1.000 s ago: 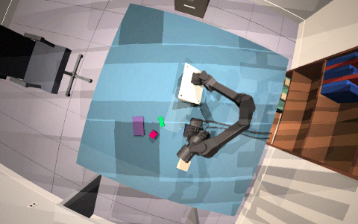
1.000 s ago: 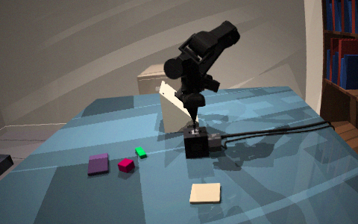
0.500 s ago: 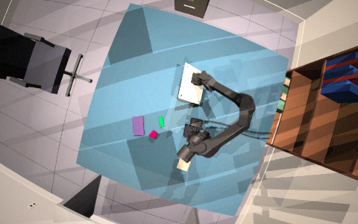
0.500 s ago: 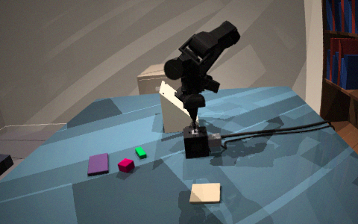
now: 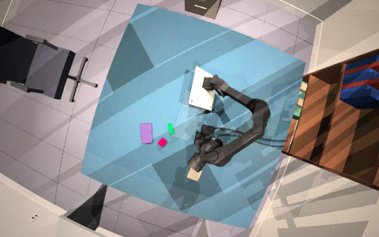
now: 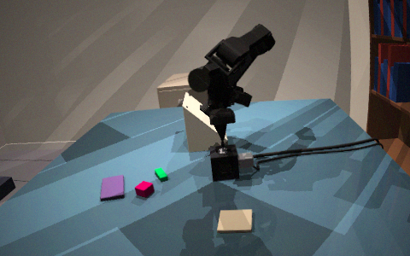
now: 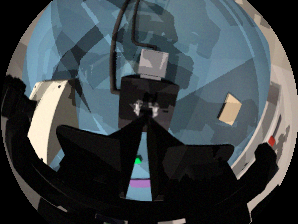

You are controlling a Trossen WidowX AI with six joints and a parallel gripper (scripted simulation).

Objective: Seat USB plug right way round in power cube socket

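Between the closed jaws [image 6: 221,142]: the USB plug [image 6: 221,149], atop the power cube [image 6: 225,164].

No legible text, label, brand, number or sign is found on any surface in the top, exterior or wrist views; all visible faces are plain and unmarked.

Black power cube [image 6: 225,166] – blue table [image 6: 299,205] – magenta block [image 6: 144,189]
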